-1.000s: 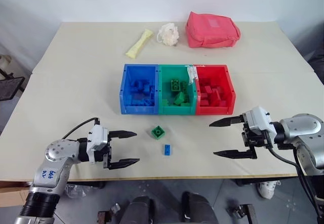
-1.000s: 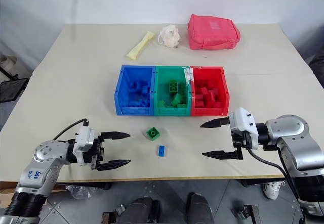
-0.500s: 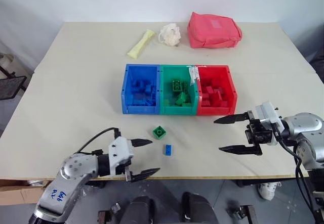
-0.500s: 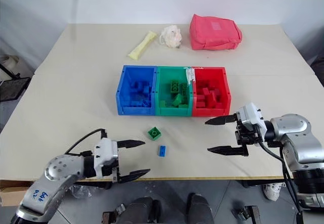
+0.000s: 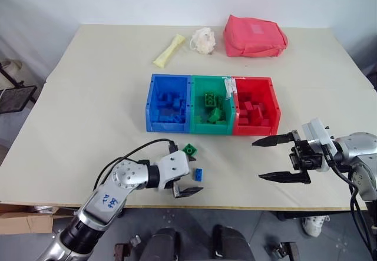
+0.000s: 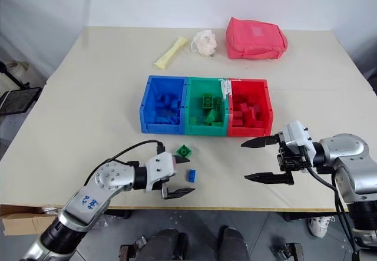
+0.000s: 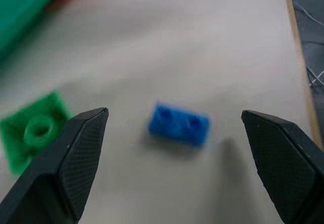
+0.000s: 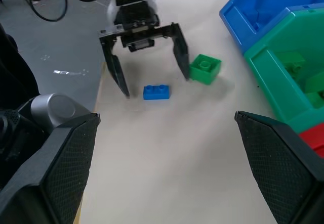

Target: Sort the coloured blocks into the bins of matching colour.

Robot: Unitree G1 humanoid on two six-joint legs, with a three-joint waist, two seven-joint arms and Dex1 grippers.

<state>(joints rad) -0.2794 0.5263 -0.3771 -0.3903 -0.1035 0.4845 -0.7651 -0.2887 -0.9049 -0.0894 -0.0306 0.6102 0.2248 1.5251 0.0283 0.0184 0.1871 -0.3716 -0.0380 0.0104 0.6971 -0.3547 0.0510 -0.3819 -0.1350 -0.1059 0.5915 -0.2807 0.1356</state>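
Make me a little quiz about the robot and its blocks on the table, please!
1. True or false: the left gripper is open with the blue block in front of it, between the lines of its two fingers.
2. Which block lies closer to the bins: the blue block or the green block?
3. Multiple choice: what is the right gripper holding? A) a red block B) a blue block C) nothing

Key:
1. True. Its fingers are spread wide on either side of the blue block, not yet touching it.
2. The green block.
3. C. It hovers open above the table.
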